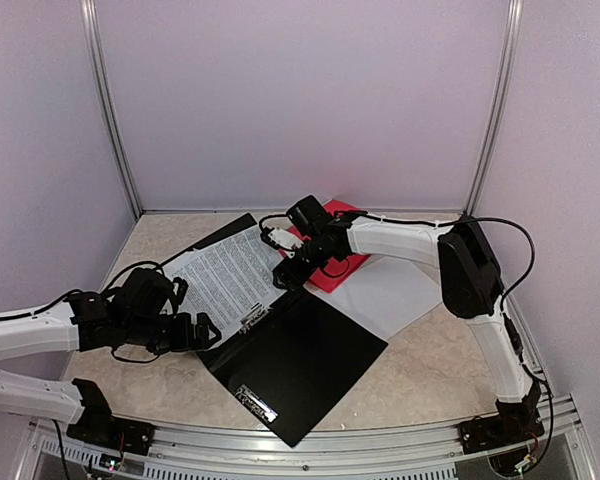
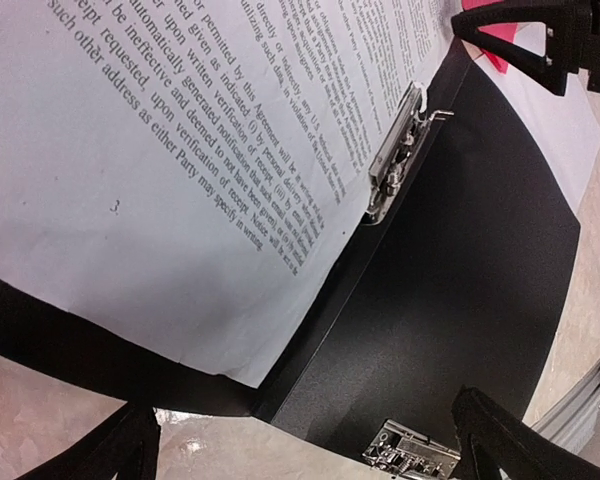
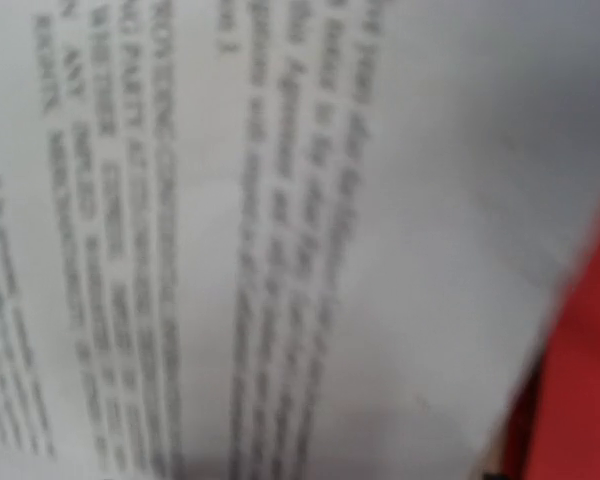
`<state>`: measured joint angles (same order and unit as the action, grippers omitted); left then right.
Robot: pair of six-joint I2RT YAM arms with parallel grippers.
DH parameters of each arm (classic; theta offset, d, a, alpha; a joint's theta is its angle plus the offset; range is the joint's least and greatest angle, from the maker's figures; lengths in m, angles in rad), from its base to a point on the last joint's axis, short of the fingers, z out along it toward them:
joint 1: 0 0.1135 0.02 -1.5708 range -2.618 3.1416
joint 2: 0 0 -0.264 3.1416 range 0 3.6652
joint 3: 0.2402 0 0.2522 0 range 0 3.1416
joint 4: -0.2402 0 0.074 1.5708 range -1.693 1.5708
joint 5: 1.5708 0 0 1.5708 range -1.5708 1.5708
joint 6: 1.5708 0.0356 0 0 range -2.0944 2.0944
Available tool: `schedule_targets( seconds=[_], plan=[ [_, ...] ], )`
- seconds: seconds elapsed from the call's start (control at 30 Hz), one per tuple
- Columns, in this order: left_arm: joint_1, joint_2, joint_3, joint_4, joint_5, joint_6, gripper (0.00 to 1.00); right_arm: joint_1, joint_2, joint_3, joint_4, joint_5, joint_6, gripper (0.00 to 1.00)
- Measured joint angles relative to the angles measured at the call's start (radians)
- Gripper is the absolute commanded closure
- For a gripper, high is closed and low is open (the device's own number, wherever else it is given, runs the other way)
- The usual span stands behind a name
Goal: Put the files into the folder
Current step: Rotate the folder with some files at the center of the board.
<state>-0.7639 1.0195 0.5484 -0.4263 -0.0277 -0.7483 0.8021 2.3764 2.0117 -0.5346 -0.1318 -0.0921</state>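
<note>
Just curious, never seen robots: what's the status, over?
Left gripper open, empty. Right gripper over printed sheet, grip unclear. Sheet lies on open folder. Nothing blocking.

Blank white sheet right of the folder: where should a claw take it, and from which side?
The blank white sheet lies flat on the table. The folder bounds its left and a red item lies at its far end. Best bet is probably its near-right edge, close to the near corner, approached low from the right.

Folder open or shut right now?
Open. The black folder lies spread flat, both covers showing, metal clip exposed, a printed sheet lying on one cover.
</note>
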Motion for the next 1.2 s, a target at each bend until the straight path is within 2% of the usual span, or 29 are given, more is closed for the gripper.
schedule_targets(
  seconds=[0.27, 0.53, 0.7, 0.83, 1.03, 1.2],
  plan=[
    [-0.008, -0.019, -0.019, -0.015, -0.031, -0.041, 0.01, -0.006, -0.221, -0.216, -0.026, 0.149, 0.06, 0.22],
    [-0.018, -0.007, -0.01, -0.013, -0.068, -0.026, 0.01, 0.008, -0.584, -0.719, 0.037, 0.21, 0.257, 0.24],
    [-0.018, 0.108, 0.068, 0.004, -0.074, 0.019, 0.01, 0.079, -0.716, -0.966, 0.055, 0.242, 0.435, 0.2],
    [-0.024, 0.178, 0.099, 0.045, -0.067, 0.047, 0.01, 0.122, -0.829, -1.115, 0.075, 0.272, 0.581, 0.18],
    [-0.027, 0.228, 0.128, 0.072, -0.051, 0.075, 0.01, 0.124, -0.994, -1.298, 0.156, 0.301, 0.761, 0.2],
    [-0.035, 0.254, 0.154, 0.09, -0.047, 0.088, 0.01, 0.118, -1.018, -1.378, 0.23, 0.301, 0.866, 0.26]
  ],
)
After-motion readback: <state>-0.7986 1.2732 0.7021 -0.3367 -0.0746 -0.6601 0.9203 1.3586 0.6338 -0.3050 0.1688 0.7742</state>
